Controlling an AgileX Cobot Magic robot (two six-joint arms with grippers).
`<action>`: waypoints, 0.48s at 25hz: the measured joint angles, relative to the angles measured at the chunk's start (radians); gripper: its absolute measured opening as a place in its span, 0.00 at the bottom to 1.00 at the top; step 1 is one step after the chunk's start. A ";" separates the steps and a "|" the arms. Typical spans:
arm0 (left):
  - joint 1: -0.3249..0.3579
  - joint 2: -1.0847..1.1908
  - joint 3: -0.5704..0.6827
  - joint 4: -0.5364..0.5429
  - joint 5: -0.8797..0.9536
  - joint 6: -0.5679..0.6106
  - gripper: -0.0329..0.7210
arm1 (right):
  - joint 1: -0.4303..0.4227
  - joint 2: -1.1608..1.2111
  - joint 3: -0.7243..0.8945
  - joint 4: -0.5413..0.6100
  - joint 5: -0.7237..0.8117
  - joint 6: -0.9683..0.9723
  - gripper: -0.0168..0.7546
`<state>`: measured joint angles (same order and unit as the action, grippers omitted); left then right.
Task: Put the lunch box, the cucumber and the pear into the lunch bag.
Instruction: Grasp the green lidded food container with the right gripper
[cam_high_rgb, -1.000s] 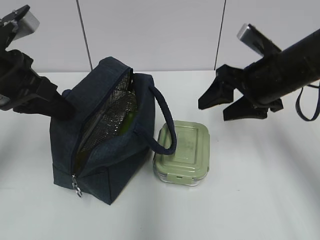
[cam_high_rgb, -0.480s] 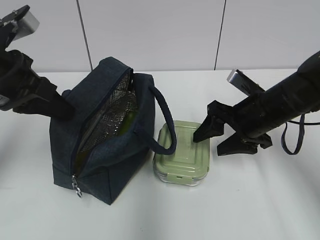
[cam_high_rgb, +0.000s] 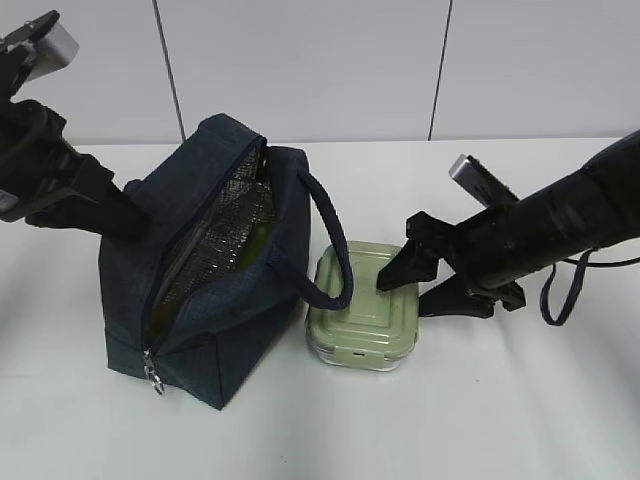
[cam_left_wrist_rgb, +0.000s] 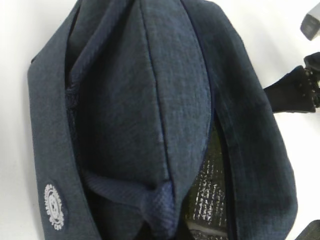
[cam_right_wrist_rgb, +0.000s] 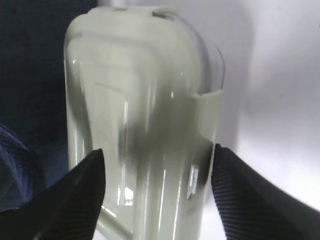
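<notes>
The right claw (cam_high_rgb: 410, 290), spread, straddles the lunch box (cam_high_rgb: 362, 305); the left claw, pressed together, pinches the lunch bag (cam_high_rgb: 205, 270). Centre on the lid, then squeeze evenly.

Bright, even light; close views soft.
Glare streaks the lunch box (cam_right_wrist_rgb: 145, 125) lid between blurred tool tips; faint table (cam_high_rgb: 520, 400) shadows.

White table (cam_high_rgb: 520, 400), lunch bag (cam_high_rgb: 215, 310), lunch box (cam_high_rgb: 362, 305)
</notes>
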<state>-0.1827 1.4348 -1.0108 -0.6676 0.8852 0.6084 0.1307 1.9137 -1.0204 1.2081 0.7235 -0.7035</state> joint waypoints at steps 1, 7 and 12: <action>0.000 0.000 0.000 0.000 0.000 0.000 0.05 | 0.000 0.000 0.000 0.003 -0.002 -0.008 0.69; 0.000 0.000 0.000 0.000 0.002 0.000 0.05 | 0.000 0.018 0.000 0.016 -0.011 -0.038 0.69; 0.000 0.000 0.000 0.000 0.002 0.000 0.05 | 0.000 0.023 0.000 0.048 -0.015 -0.077 0.69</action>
<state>-0.1827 1.4348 -1.0108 -0.6676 0.8876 0.6084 0.1307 1.9371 -1.0204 1.2561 0.7081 -0.7803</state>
